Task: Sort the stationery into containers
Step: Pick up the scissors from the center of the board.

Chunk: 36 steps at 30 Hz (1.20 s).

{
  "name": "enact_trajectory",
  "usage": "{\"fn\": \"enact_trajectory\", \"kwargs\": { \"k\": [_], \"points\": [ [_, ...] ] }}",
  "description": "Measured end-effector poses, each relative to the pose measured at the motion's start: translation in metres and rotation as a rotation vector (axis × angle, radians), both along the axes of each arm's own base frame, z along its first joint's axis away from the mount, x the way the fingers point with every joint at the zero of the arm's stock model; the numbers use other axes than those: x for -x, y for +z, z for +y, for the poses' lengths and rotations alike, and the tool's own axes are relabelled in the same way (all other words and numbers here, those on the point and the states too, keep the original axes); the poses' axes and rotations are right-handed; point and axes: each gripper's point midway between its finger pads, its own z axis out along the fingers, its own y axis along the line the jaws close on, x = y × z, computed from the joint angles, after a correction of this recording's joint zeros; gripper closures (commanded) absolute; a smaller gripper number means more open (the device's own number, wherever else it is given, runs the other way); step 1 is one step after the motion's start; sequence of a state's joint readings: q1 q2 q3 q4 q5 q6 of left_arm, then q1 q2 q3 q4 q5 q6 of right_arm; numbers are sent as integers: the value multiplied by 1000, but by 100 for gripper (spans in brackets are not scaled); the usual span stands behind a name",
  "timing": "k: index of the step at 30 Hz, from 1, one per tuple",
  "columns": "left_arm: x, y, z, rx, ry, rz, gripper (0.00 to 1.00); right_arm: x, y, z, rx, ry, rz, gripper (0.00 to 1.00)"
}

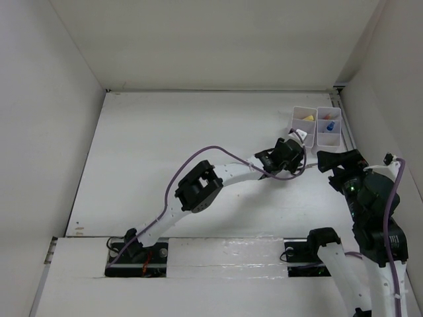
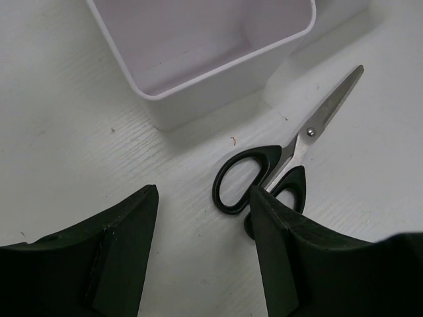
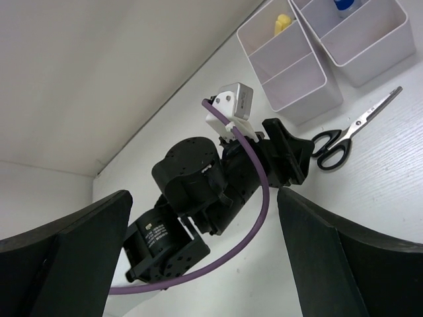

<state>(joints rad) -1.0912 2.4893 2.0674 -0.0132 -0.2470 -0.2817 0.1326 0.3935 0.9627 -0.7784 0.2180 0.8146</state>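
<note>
looks nearly done imo: yellow highlighter point(image 3: 282, 24) and blue-capped bottle point(image 1: 330, 124) sit in the bins point(image 3: 304, 99). only the scissors point(image 2: 291, 155) show out on the table point(image 2: 66, 99), handles just ahead of the left claw point(image 2: 203, 198), which is apart and gripping nothing. right claw point(image 3: 203, 198) is wide apart and empty.

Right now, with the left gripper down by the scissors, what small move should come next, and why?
Probably slide the left gripper sideways toward the scissors until its jaws straddle a handle, then close. The scissors lie flat on the table beside the bin, unheld; the open jaws frame mostly bare table, with one finger overlapping the near handle loop.
</note>
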Motion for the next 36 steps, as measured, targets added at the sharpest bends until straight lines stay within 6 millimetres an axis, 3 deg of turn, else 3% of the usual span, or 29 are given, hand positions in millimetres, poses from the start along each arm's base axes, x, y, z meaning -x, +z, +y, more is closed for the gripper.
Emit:
{"fn": "enact_trajectory", "kwargs": {
  "k": [5,14,24,27,29,35,36],
  "points": [
    [-6,-3,-3,-6,24,-2,50,2,2,0,5,4,-9,3],
    [-7,-26,5,-69,48,16,48,5,5,2,2,18,-22,2],
    [-4,-28,9,-96,49,32,53,9,10,2,0,21,-39,2],
    [-4,-29,10,-102,49,34,59,10,11,2,-1,21,-42,2],
    [-3,-30,11,-106,49,37,69,10,11,2,-1,21,-43,2],
    [3,-32,19,-125,46,57,80,11,12,2,-1,22,-46,2],
    [6,-32,23,-132,42,64,86,11,13,2,-1,22,-49,2]
  ]
}}
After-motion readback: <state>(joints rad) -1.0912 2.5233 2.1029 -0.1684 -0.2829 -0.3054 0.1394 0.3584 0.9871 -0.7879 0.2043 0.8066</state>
